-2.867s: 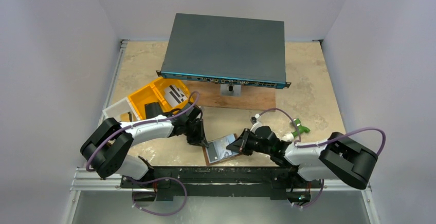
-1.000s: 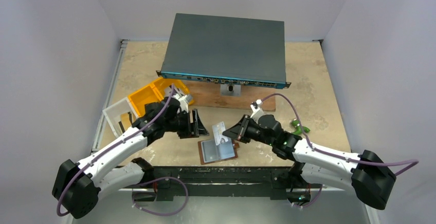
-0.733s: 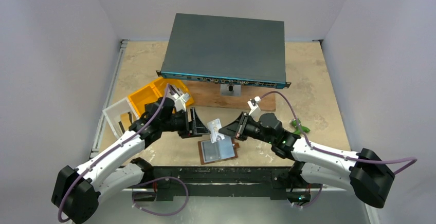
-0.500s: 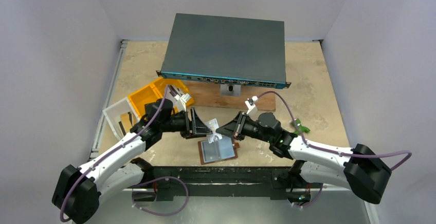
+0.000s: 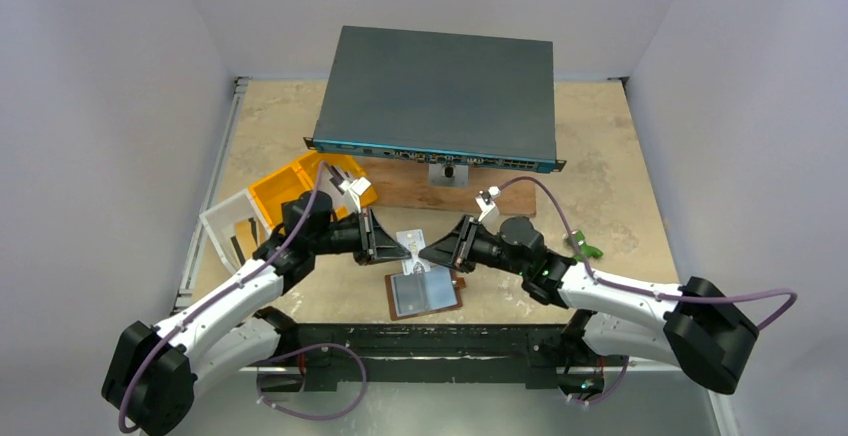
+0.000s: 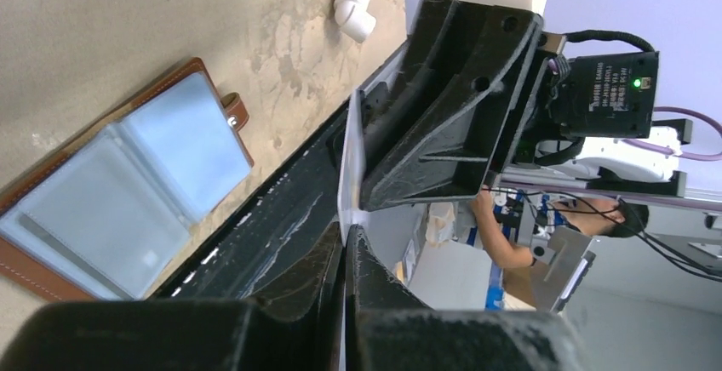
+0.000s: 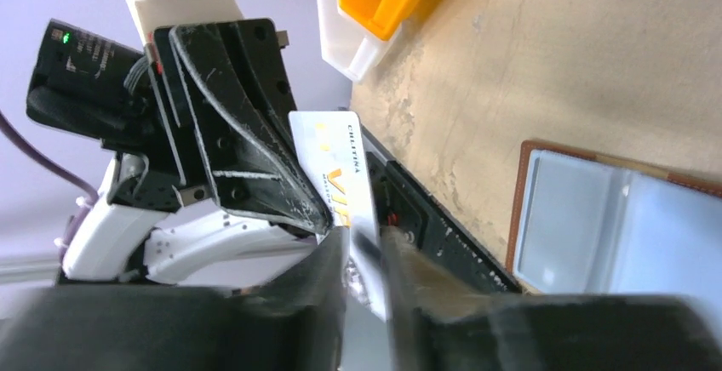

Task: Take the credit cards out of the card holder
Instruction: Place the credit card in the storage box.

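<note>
A white credit card [image 5: 411,243] with orange print hangs in the air between both grippers, above the card holder [image 5: 425,293]. My left gripper [image 5: 397,249] is shut on one edge of the card [image 6: 351,167]. My right gripper [image 5: 430,252] faces it from the right. In the right wrist view its fingers stand slightly apart around the card [image 7: 336,167], with a gap beside one finger. The brown card holder [image 6: 128,192] lies open and flat on the table near the front edge. Its pale blue pockets [image 7: 613,235] face up.
A yellow tray [image 5: 285,184] and a clear plastic box [image 5: 225,221] sit at the left behind my left arm. A dark network switch [image 5: 440,96] rests on a wooden block [image 5: 470,191] at the back. A green-white fitting [image 5: 582,249] lies at the right.
The right gripper carried the card up and left from the card holder to the left gripper. The left jaws closed on the card, and the right jaws have eased apart.
</note>
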Robot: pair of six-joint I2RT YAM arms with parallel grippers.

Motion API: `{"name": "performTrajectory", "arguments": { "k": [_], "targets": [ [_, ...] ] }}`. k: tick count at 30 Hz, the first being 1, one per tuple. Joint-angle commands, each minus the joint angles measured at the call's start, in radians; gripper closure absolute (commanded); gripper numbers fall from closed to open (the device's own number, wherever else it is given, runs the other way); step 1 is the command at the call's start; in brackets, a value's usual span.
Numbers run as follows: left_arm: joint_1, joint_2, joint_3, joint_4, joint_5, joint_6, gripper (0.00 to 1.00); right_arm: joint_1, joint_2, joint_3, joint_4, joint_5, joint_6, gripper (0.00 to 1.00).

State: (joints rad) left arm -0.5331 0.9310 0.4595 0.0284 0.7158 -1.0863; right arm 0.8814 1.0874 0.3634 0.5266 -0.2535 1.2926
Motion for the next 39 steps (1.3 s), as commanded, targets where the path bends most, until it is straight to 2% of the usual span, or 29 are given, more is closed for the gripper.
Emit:
{"name": "performTrajectory", "arguments": {
  "k": [1,2,4,6,8,17,25,29,39],
  "targets": [
    [0.0,-0.025,0.0,0.001,-0.014,0.004,1.0,0.002,-0.017,0.073,-0.049,0.014,-0.056,0.63],
    [0.0,-0.033,0.003,-0.021,-0.033,0.014,1.0,0.002,-0.026,0.083,-0.075,0.025,-0.069,0.45],
    [0.001,-0.051,0.004,-0.085,-0.077,0.028,1.0,0.002,-0.05,0.098,-0.134,0.057,-0.098,0.23],
    [0.002,-0.073,0.003,-0.127,-0.117,0.037,1.0,0.002,-0.076,0.119,-0.205,0.095,-0.13,0.09],
    [0.009,-0.097,-0.002,-0.169,-0.162,0.045,1.0,0.002,-0.103,0.139,-0.27,0.127,-0.156,0.02],
    [0.135,-0.196,-0.024,-0.321,-0.359,0.047,1.0,0.001,-0.183,0.219,-0.454,0.178,-0.233,0.01],
    [0.344,-0.189,-0.04,-0.291,-0.383,0.024,1.0,0.002,-0.239,0.283,-0.598,0.227,-0.319,0.01],
    [0.419,-0.099,0.012,-0.268,-0.385,0.04,1.0,0.001,-0.263,0.295,-0.627,0.241,-0.343,0.01],
    [0.515,0.178,0.245,-0.288,-0.412,0.131,1.0,0.001,-0.297,0.291,-0.663,0.252,-0.354,0.01]
  ]
}}
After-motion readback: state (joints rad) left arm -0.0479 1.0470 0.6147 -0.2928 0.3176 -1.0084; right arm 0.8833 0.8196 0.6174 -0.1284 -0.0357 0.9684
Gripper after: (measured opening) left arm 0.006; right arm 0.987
